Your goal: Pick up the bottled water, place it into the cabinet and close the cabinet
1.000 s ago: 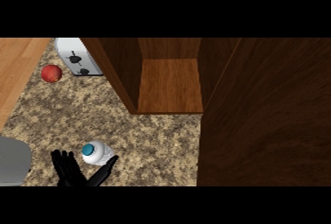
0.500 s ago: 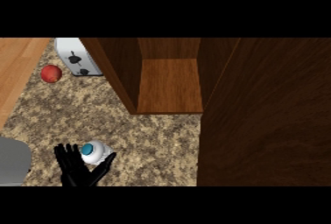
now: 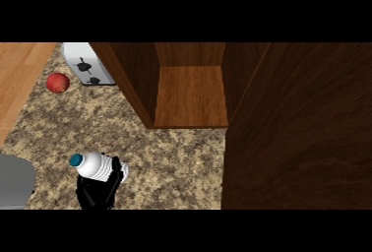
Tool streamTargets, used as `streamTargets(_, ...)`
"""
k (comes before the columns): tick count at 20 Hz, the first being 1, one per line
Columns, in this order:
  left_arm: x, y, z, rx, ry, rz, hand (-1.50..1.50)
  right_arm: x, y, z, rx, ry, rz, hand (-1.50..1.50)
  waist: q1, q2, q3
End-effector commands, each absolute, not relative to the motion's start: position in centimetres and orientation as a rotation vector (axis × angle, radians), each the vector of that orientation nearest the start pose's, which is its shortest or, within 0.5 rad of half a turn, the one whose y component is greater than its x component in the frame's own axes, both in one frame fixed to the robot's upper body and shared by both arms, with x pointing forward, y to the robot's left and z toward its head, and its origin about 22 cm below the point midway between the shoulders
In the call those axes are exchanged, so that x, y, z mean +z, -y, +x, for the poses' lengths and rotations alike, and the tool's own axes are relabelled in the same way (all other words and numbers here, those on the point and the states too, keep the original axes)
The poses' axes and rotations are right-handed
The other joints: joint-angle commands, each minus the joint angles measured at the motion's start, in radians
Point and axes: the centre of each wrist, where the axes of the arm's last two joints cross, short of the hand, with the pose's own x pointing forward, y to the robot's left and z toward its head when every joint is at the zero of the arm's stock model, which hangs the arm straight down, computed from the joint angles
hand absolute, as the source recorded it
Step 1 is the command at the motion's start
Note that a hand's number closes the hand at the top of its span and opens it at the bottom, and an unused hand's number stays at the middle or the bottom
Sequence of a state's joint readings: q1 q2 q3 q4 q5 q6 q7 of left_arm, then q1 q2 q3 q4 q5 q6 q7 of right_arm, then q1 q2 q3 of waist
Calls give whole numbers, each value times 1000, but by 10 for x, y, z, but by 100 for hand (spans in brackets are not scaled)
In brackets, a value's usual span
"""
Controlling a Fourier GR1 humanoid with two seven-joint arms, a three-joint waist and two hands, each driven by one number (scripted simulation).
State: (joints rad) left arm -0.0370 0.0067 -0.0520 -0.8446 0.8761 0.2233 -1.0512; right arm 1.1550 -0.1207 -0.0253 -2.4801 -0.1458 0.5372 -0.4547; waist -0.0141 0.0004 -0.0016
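Note:
The water bottle (image 3: 96, 166) is white with a teal cap and lies tilted, its cap pointing to the left, low at the view's left over the speckled counter (image 3: 174, 157). My left hand (image 3: 98, 191) comes up from the lower edge with its fingers curled round the bottle's lower part. The wooden cabinet (image 3: 190, 96) stands open up and to the right, its shelf bare. Its dark door (image 3: 301, 128) is swung open and fills the right side. My right hand does not show.
A silver toaster (image 3: 87, 69) stands at the back left with a red apple (image 3: 57, 82) beside it. A light wooden surface (image 3: 20, 74) borders the counter's left. A grey rounded shape (image 3: 15, 179) sits at the lower left edge.
The hand's spread fingers have closed round the bottle. The bottle, seen cap-up before, now tilts with its cap to the left and shows its white side.

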Motion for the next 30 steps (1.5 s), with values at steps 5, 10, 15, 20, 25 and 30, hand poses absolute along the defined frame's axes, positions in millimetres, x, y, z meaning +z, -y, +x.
streamTargets(5, -146, -224, 218, 734, 1795, 171, 150, 133, 273, -5, 206, 1906, 136, -150, -12, -1, 0)
streamTargets(10, -124, -218, 243, 421, 1792, -231, 150, 125, 276, -1, 236, 1903, 157, -150, -13, 1, 0)
streamTargets(15, -117, -221, 249, 358, 1843, -253, 150, 127, 282, -4, 219, 1913, 165, -150, 2, -3, 2)
streamTargets(20, -78, -205, 270, 290, 1853, -344, 150, 128, 280, -4, 210, 1902, 129, -150, 5, -4, 2)
streamTargets(25, -44, -171, 260, 234, 1861, -421, 150, 132, 274, 6, 205, 1899, 125, -150, 26, -2, 2)
streamTargets(30, 2, -139, 263, 185, 1902, -481, 150, 125, 275, 2, 212, 1912, 128, -150, 8, -5, 2)
